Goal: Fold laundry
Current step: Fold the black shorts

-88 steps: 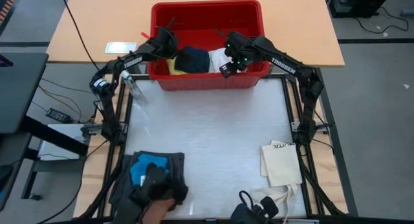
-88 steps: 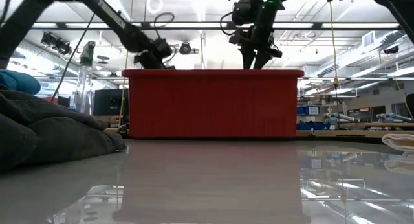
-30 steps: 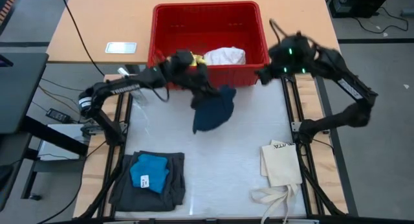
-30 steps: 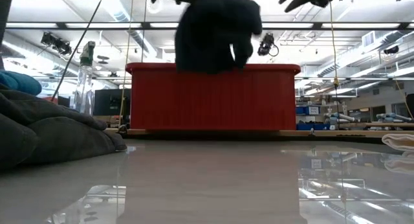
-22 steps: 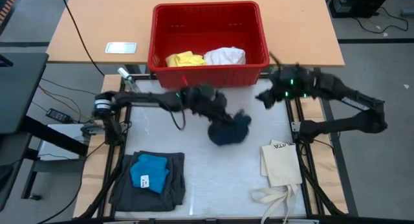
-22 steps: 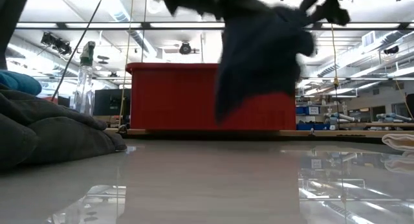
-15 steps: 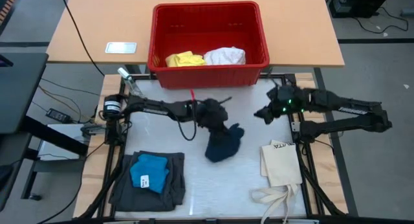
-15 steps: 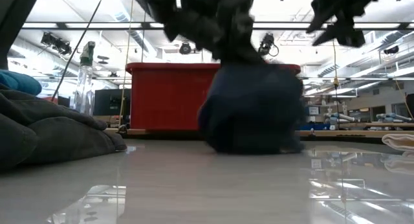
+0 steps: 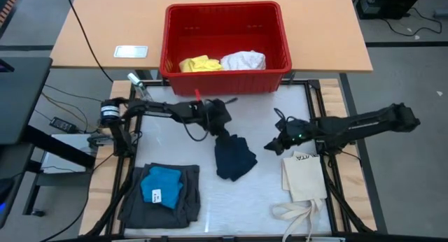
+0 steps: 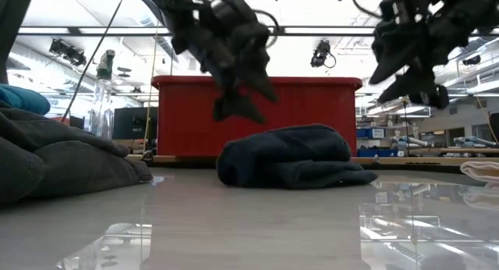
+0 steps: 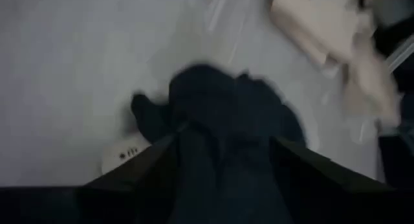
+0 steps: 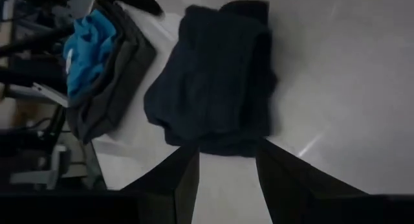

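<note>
High view: navy piece (image 9: 234,157) lies between open, empty left pincer (image 9: 221,127) and right pincer (image 9: 274,145).

Beyond the right gripper's (image 12: 223,179) parted fingers (image 12: 184,175), a crumpled navy cloth (image 12: 217,81) lies on the pale tabletop (image 12: 330,75), with bright blue cloth (image 12: 87,43) atop grey shorts (image 12: 113,91) farther off.

Tote bag (image 9: 305,176): dark printed letters near top edge, reading "VITA". White tag on blue cloth (image 9: 162,187): marks illegible. White label beside navy cloth (image 11: 124,154), left wrist view: small dark marks, unreadable. No other text legible.
</note>
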